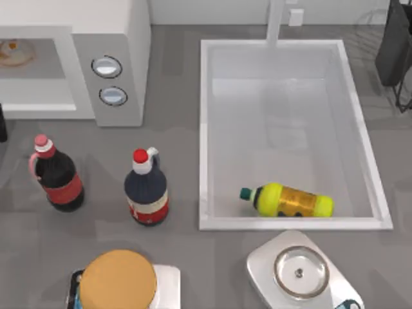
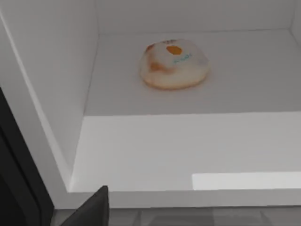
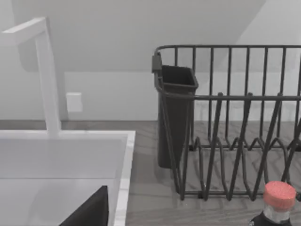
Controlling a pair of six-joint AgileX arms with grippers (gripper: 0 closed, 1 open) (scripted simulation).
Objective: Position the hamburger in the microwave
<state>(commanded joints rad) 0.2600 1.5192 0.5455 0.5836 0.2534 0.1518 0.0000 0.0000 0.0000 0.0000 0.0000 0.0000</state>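
Note:
The hamburger (image 2: 174, 64), a small round beige bun with orange-brown patches, lies free on the pale floor deep inside the microwave (image 1: 109, 38). From above, the hamburger (image 1: 13, 53) shows in the cavity at the far left, beside the grey panel with two silvery dials (image 1: 109, 80). My left gripper is just outside the cavity opening, well short of the bun; one dark finger (image 2: 91, 212) shows, holding nothing. My right gripper is parked off to the sink's front right, one finger (image 3: 89, 212) showing.
A white sink (image 1: 206, 129) holds a lying yellow bottle (image 1: 290, 201). Two dark bottles (image 1: 56, 174) (image 1: 147, 188) stand in front of the microwave. A large tan-orange disc (image 1: 118, 280) and a scale (image 1: 299, 270) sit at the front. A dish rack (image 3: 225, 127) stands back right.

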